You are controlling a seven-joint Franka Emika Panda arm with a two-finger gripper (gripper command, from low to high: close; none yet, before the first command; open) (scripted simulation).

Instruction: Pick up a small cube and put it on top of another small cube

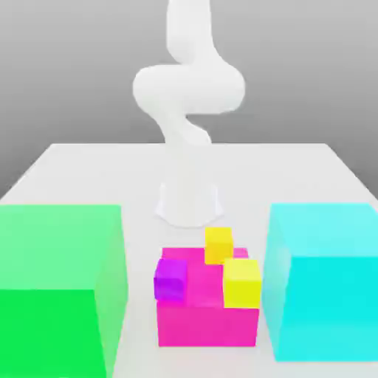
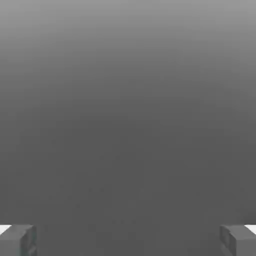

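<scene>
Three small cubes sit at the pink block (image 1: 207,314) in the front middle of the table. A purple cube (image 1: 170,279) is at its corner on the exterior view's left. A yellow cube (image 1: 241,283) is at its corner on the right, and an orange-yellow cube (image 1: 218,244) stands behind them. The white arm (image 1: 188,88) rises from its base (image 1: 189,203) and leaves the picture at the top. In the hand view my gripper (image 2: 128,241) is open, its grey fingertips (image 2: 17,241) far apart, with nothing between them and plain grey background beyond.
A large green block (image 1: 55,288) stands at the front on the exterior view's left. A large cyan block (image 1: 325,284) stands at the front right. Both flank the pink block closely. The white table (image 1: 88,177) stretches back past the arm's base.
</scene>
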